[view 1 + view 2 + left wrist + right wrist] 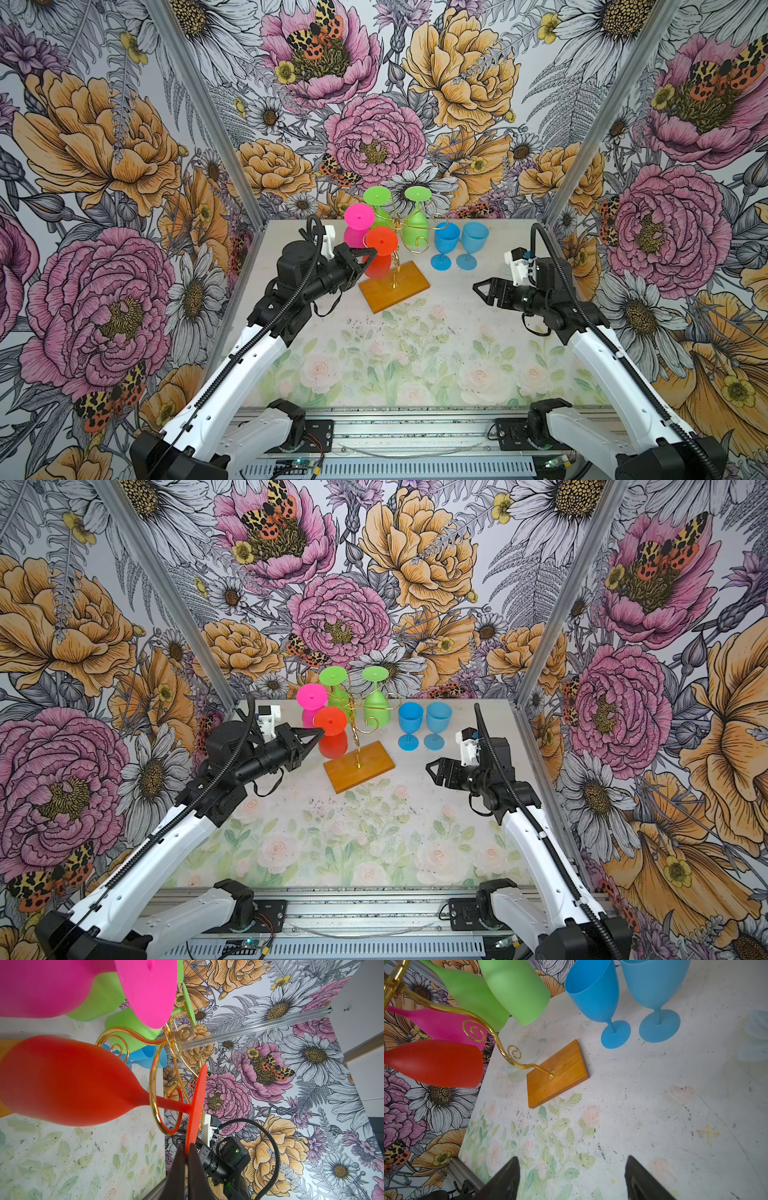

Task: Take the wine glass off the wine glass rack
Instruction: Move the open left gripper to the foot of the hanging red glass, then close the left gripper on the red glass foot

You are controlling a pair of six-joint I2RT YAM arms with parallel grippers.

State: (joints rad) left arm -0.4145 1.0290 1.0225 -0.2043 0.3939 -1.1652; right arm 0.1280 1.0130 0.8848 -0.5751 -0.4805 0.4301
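Note:
The wine glass rack (401,232) is a gold wire stand on an orange-brown wooden base (394,286), also visible as the rack (355,729). Hanging upside down from its arms are a red wine glass (380,255), a pink glass (358,226) and two green glasses (415,216). My left gripper (371,252) is shut on the rim of the red wine glass's foot (196,1105); the dark fingers (195,1159) pinch the disc edge-on. The red stem (172,1104) sits inside a gold ring. My right gripper (478,289) hangs open above the table, right of the base, with nothing in it.
Two blue goblets (446,247) (471,244) stand upright on the table to the right of the rack. The floral walls close in at the back and both sides. The wooden base (557,1073) lies slanted on the tabletop.

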